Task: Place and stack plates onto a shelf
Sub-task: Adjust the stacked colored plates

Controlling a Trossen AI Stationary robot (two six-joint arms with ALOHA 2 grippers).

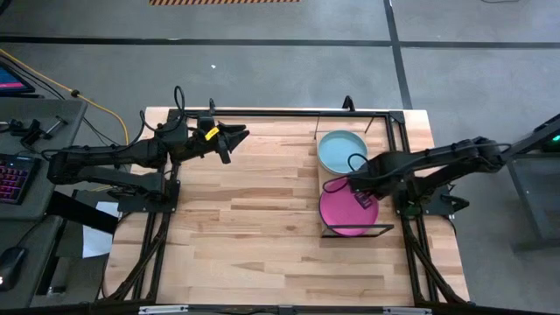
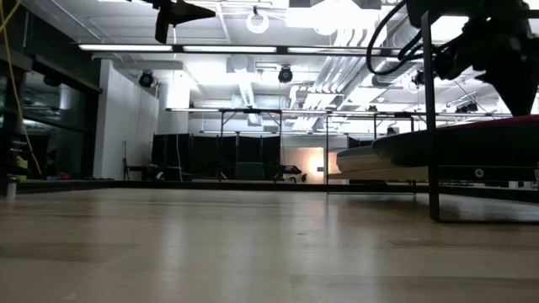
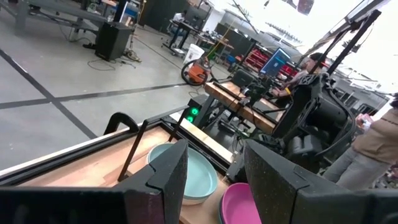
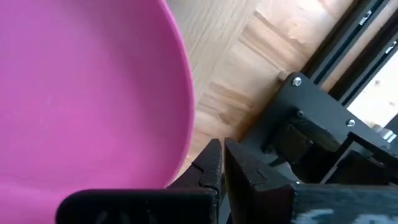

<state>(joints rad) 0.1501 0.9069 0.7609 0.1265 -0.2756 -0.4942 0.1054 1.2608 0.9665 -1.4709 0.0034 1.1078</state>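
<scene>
A magenta plate (image 1: 343, 216) lies on the near half of the shelf (image 1: 355, 233), and a teal plate (image 1: 340, 150) lies on its far half. In the low view the magenta rim (image 2: 505, 123) tops a dark plate (image 2: 455, 150), with pale plates (image 2: 362, 160) behind. My right gripper (image 1: 360, 196) hangs over the magenta plate's right side, shut (image 4: 222, 167), just off its rim. My left gripper (image 1: 234, 138) is held high over the table's far left, open (image 3: 214, 180), and faces the teal plate (image 3: 189, 174) and the magenta plate (image 3: 239, 205). My right gripper's shut fingers (image 4: 208, 163) come down beside the magenta plate's right rim (image 4: 186, 134). I cannot tell whether they touch it.
The shelf's thin dark wire post (image 2: 433, 118) and near rail (image 1: 359, 229) stand around the plates. The table's black frame (image 4: 311, 130) runs close to the right gripper. Bare plank tabletop (image 1: 254, 219) stretches across the middle and left. A person (image 3: 379, 137) stands beyond the right arm's base.
</scene>
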